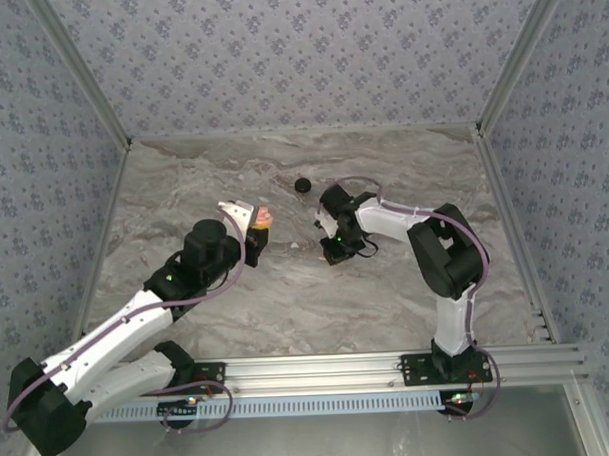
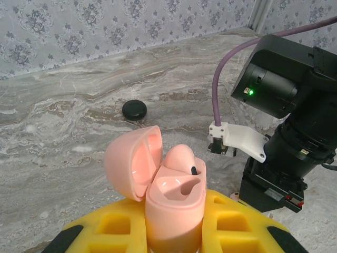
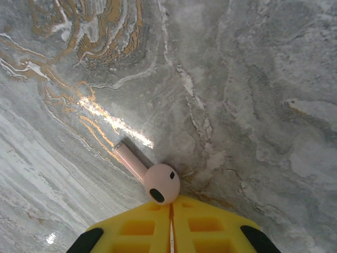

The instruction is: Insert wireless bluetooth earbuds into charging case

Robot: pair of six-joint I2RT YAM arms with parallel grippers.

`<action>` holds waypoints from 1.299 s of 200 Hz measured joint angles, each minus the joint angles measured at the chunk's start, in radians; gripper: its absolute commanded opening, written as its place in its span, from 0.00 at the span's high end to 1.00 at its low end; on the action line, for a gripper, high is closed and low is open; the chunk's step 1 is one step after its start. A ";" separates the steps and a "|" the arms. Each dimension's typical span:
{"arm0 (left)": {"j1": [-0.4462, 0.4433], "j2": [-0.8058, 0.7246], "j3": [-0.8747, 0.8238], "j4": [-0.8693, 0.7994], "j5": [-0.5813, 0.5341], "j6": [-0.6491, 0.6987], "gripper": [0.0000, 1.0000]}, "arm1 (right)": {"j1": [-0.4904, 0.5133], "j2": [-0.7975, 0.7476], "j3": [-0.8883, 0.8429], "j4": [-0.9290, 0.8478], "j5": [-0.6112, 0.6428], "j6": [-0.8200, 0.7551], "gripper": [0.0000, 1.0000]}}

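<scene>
Right gripper (image 3: 170, 211), fingers together, touches the loose earbud (image 3: 154, 178) on the table (image 3: 253, 105), right of the case (image 2: 174, 203). Left gripper (image 1: 254, 226) clamps that open case. Pickup step: likely needs reopening, pinching, carrying over.

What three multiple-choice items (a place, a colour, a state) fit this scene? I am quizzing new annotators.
1. Where is the loose earbud?
A. in the case lid
B. on the table, at the tip of the right gripper
C. on a black puck

2. What colour is the charging case?
A. black
B. white
C. pink

3. How is the case lid?
A. open
B. shut
C. lying off on the table

Answers:
1. B: the right wrist view shows it lying on the marble.
2. C: the case in the left gripper is pink.
3. A: the lid is hinged back, showing a seated earbud.
</scene>
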 measured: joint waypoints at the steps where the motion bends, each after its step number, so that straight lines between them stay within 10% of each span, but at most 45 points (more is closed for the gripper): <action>1: 0.000 0.000 0.000 0.000 0.000 0.000 0.83 | 0.000 0.000 0.000 0.000 0.000 0.000 0.90; 260: 0.000 0.000 0.000 0.000 0.000 0.001 0.83 | 0.018 0.109 0.182 0.002 0.069 0.019 0.84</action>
